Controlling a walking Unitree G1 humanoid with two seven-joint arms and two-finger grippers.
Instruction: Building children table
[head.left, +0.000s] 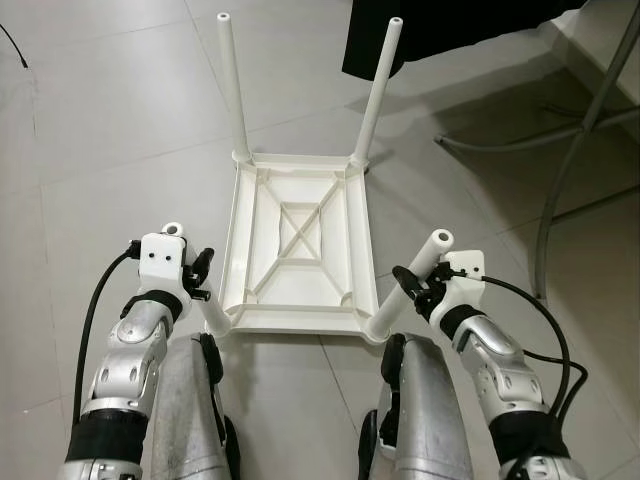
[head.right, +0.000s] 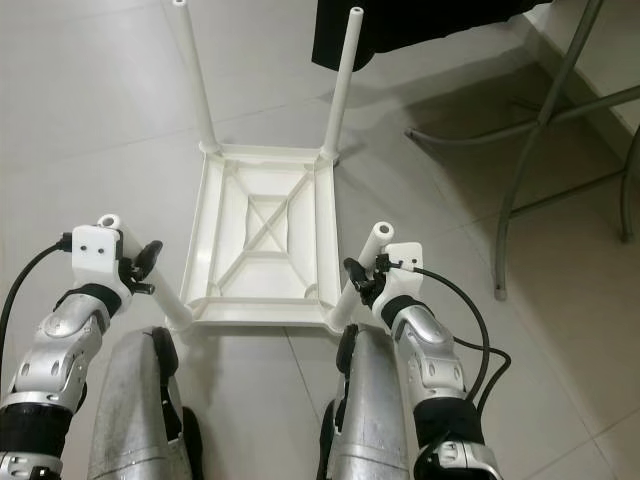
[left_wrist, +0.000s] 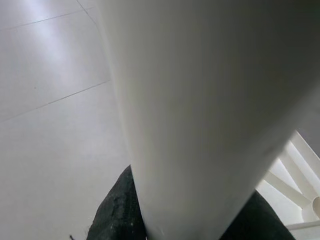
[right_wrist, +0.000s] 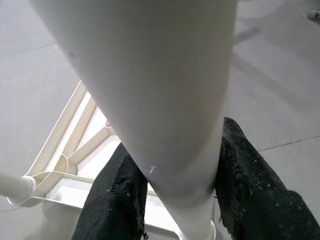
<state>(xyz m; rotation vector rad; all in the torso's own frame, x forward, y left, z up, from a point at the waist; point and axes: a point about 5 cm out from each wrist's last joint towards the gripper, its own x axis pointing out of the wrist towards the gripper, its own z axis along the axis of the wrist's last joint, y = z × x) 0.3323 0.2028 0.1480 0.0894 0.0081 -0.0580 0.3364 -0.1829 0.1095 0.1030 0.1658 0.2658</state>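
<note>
Here, an upturned white children table (head.left: 300, 250) lies underside up on the tiled floor (head.left: 110, 120), four legs pointing upward. Left tool (head.left: 200, 280) is clamped on the near-left leg (head.left: 212, 312); its black fingers (left_wrist: 117, 210) press both sides of the tube. Right tool (head.left: 412, 285) grips the near-right leg (head.left: 405, 290) likewise. Far legs stand free. Right of table: a grey metal frame (head.left: 570, 170) and dark cloth (head.left: 450, 25).
</note>
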